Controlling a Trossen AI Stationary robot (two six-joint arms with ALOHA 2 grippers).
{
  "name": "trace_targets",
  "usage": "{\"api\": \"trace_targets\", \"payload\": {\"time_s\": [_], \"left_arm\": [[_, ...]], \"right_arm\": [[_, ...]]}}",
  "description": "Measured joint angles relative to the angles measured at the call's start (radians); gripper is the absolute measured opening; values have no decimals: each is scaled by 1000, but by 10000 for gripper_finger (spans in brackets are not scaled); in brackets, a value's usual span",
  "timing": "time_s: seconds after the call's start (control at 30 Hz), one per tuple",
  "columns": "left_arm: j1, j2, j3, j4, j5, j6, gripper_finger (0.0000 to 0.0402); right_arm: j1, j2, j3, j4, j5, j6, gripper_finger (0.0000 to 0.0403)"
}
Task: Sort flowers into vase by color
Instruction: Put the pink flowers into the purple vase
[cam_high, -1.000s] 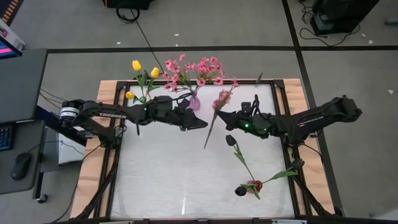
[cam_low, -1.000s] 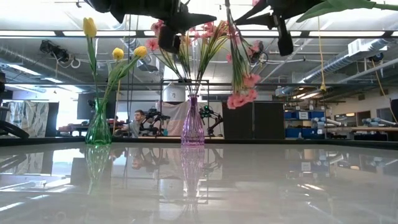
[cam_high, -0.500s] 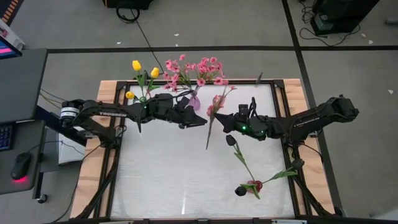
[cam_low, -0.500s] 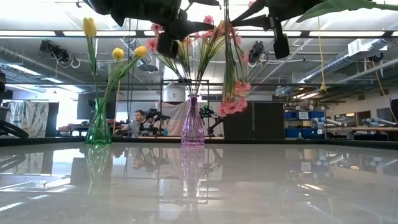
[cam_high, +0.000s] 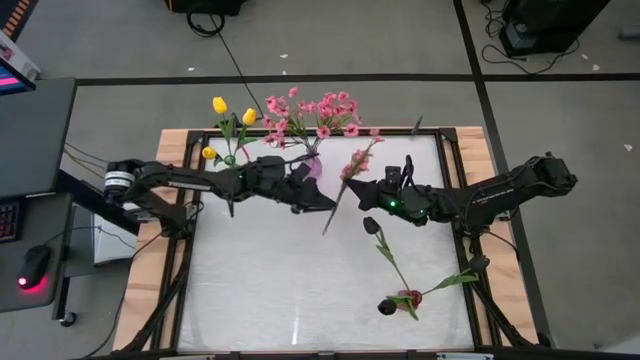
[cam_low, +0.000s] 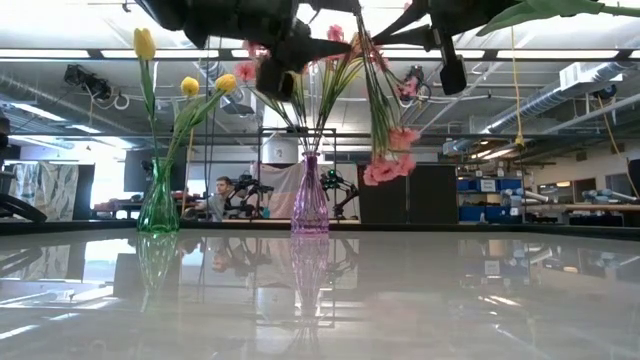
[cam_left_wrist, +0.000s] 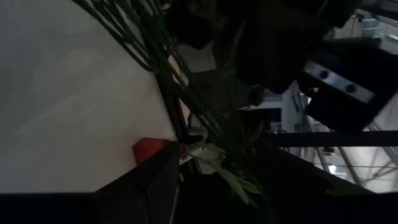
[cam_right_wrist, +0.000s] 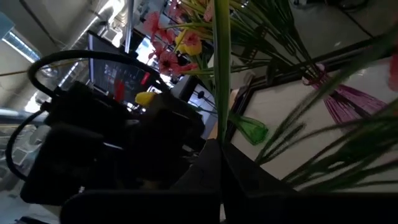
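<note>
Beyond the table (cam_low: 320, 290), low view only, seated person (cam_low: 221, 195), shelving.

Glossy white tabletop (cam_low: 400, 300), wooden frame (cam_high: 150, 270)

Your left arm reaches in from the left edge of the worktop (cam_high: 250, 290), stretched almost level toward the middle, with its wrist bent slightly toward the near side. The left gripper (cam_high: 322, 201) sits at the far centre, its fingers parted. Your right arm comes in from the right edge, elbow raised near the worktop's right rail, forearm running inward and slightly toward the near side. The right gripper (cam_high: 352, 185) has its fingers fully closed, pinching a pink spray (cam_high: 345, 182) by the stem. The two grippers sit just beside each other, tips nearly meeting.
</note>
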Motion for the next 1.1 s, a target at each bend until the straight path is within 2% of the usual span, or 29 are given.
{"api": "trace_targets", "payload": {"time_s": [0.27, 1.1], "left_arm": [[12, 76, -1, 149, 58, -62, 217], [36, 76, -1, 144, 64, -37, 205]], "right_arm": [[7, 0, 0, 6, -9, -7, 3], [32, 0, 0, 0, -7, -16, 3]]}}
